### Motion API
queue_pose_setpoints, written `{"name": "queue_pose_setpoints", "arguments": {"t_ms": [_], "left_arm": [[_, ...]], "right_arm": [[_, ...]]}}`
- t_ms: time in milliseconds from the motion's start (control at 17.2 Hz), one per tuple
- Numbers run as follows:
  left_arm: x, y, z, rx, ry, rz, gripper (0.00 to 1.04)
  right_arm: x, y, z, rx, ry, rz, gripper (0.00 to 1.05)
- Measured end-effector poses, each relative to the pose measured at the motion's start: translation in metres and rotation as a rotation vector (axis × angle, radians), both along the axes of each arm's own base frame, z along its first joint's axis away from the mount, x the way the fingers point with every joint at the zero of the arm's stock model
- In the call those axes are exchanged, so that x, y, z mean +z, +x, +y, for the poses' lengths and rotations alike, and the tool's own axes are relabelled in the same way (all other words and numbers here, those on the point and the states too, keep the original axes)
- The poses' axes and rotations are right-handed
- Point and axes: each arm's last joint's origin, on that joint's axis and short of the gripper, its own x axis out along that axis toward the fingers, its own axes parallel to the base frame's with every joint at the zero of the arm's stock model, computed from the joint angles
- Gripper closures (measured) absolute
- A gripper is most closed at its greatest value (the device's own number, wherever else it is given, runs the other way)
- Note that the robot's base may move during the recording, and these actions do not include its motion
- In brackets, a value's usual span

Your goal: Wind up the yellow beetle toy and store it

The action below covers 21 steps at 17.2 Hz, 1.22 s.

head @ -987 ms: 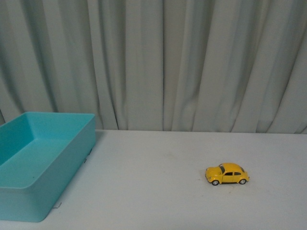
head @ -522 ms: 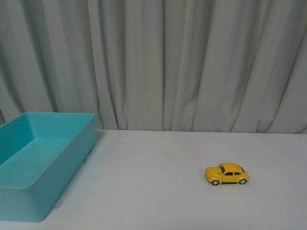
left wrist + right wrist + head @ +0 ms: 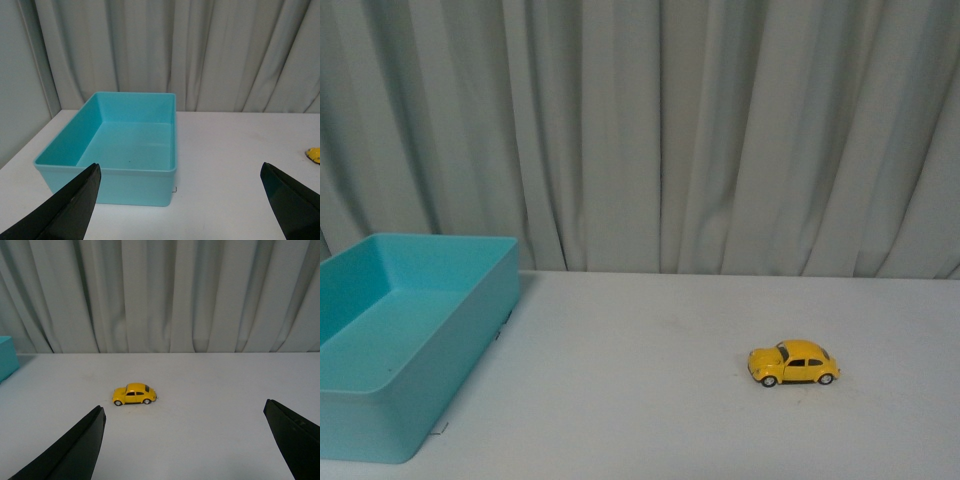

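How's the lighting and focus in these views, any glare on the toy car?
Front view: dim light, slightly soft; the yellow beetle toy casts a faint shadow, no glare. Left wrist view: brighter, teal bin crisp. Right wrist view: toy sharp.

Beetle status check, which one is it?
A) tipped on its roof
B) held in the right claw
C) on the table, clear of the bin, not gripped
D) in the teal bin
C: the yellow beetle toy stands on its wheels on the white table, well apart from the teal bin. The left claw and right claw are both open and hold nothing.
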Motion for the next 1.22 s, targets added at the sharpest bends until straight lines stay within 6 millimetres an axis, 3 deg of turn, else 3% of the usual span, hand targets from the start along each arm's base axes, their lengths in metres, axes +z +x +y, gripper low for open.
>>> {"name": "queue_pose_setpoints", "arguments": {"t_ms": [1219], "left_arm": [[0.0,0.0,0.0,0.0,0.0,0.0,0.07]], "right_arm": [[0.0,0.0,0.0,0.0,0.0,0.0,0.07]]}}
